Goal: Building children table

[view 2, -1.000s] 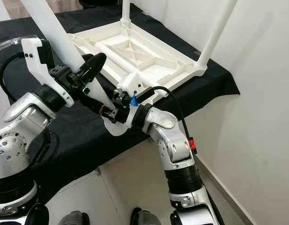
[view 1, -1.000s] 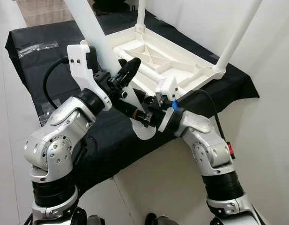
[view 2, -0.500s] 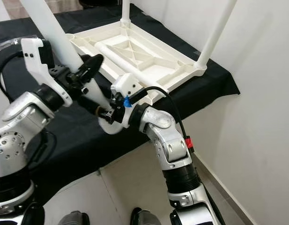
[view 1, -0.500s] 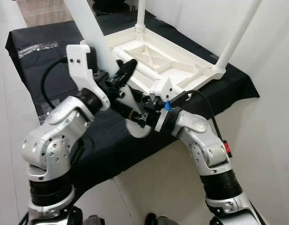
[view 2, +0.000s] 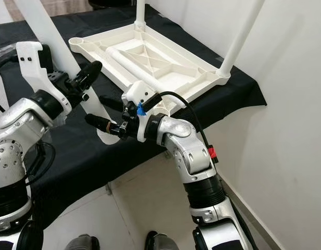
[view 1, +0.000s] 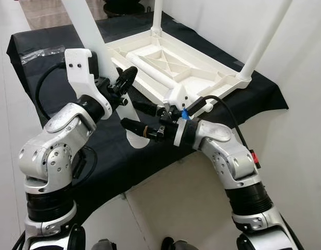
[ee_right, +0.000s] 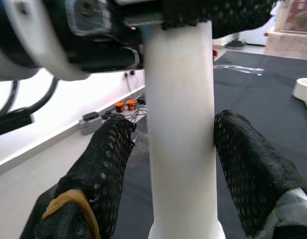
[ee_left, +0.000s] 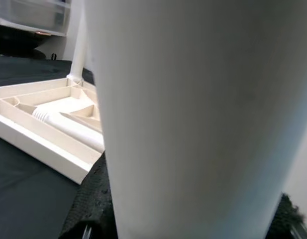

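The left gripper (view 1: 124, 83) is clenched on a loose white table leg (view 1: 92, 39), held tilted above the black-draped bench (view 1: 35, 62). The right gripper (view 1: 137, 115) brackets the leg's flared lower end, one finger (ee_right: 101, 164) just off it and the other touching (not fully clamped). The upturned white tabletop (view 1: 176, 65) lies on the bench behind, two legs (view 1: 264, 36) standing upright in its far corners.

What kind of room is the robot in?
Probably a plain indoor workroom, not clearly a home. White walls and a pale floor surround a low surface under a black cloth, where an upside-down white plastic table is being assembled.
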### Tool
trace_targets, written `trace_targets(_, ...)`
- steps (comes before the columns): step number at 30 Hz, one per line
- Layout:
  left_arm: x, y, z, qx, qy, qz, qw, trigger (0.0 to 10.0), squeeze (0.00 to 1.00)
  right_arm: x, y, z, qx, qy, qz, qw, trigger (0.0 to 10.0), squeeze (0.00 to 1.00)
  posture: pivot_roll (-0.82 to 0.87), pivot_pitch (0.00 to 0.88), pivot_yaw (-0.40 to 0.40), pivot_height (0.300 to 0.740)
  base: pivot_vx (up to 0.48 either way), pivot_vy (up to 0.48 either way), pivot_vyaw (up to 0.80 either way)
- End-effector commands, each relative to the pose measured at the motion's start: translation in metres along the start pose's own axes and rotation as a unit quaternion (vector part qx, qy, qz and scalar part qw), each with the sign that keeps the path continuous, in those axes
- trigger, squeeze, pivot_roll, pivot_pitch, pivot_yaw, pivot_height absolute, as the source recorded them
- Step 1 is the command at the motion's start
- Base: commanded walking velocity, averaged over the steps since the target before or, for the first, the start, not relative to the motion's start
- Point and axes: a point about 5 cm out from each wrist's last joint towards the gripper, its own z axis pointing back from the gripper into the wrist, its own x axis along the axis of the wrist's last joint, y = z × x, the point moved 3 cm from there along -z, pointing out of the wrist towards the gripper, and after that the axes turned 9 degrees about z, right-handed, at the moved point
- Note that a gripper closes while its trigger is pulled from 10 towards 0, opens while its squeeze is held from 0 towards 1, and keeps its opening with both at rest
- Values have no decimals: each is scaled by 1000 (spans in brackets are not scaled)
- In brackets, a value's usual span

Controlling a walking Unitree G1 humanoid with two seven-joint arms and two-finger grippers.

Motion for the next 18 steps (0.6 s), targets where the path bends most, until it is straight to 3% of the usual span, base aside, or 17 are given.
trace_targets(1,4,-17,-5,-31,-16,8,999,10000,0,-4,5,-9,6,11,3,1000,10000,0,46,118,-66,740,0,0,0)
trace_targets(10,4,-22,-8,-36,-26,28,999,10000,0,-10,2,-14,-4,43,17,999,10000,0,45,113,-68,740,0,0,0)
trace_targets(11,3,-23,-8,-37,-26,28,999,10000,0,-14,1,-14,-8,62,33,997,0,0,43,113,-66,740,0,0,0)
trace_targets(14,2,-23,-8,-38,-25,25,999,10000,0,-29,-10,-8,-33,106,52,993,0,0,41,110,-66,740,0,0,0)
trace_targets(18,3,-22,-8,-35,-26,21,999,10000,0,-34,-18,-4,-54,121,57,990,0,0,41,110,-66,740,0,0,0)
